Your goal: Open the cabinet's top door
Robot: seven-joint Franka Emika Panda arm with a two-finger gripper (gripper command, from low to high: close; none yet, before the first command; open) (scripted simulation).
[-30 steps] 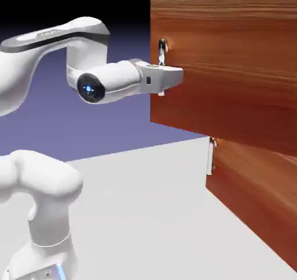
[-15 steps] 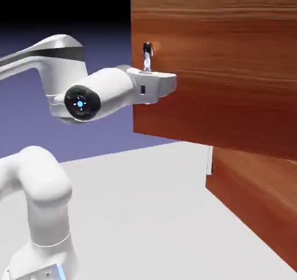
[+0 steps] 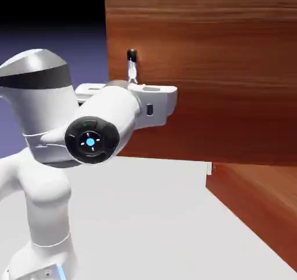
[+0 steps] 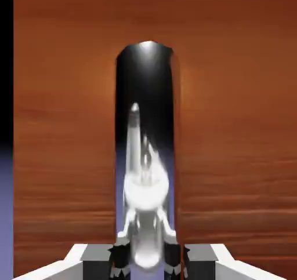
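Note:
The cabinet's top door (image 3: 220, 82) stands swung out from the cabinet (image 3: 261, 197), its wood-grain panel reaching far toward the exterior view's left. Its silver bar handle (image 3: 131, 64) sticks up near the panel's free edge. My gripper (image 3: 133, 84) is shut on this handle, the white hand lying level just below and right of it. In the hand view the shiny handle (image 4: 145, 157) fills the middle, and the fingertips (image 4: 119, 257) press on it from both sides at the bottom edge. The door's wood (image 4: 232, 128) fills the rest of the hand view.
The lower door (image 3: 255, 209) stays flush with the cabinet, its small silver handle (image 3: 209, 168) at its far left edge. The white tabletop (image 3: 151, 215) spreads below the open panel. My arm's elbow and base (image 3: 46, 174) fill the exterior view's left.
The top door has swung further open toward the exterior view's left. My hand has moved left and toward the camera with the handle still gripped, and the arm has folded closer to the camera.

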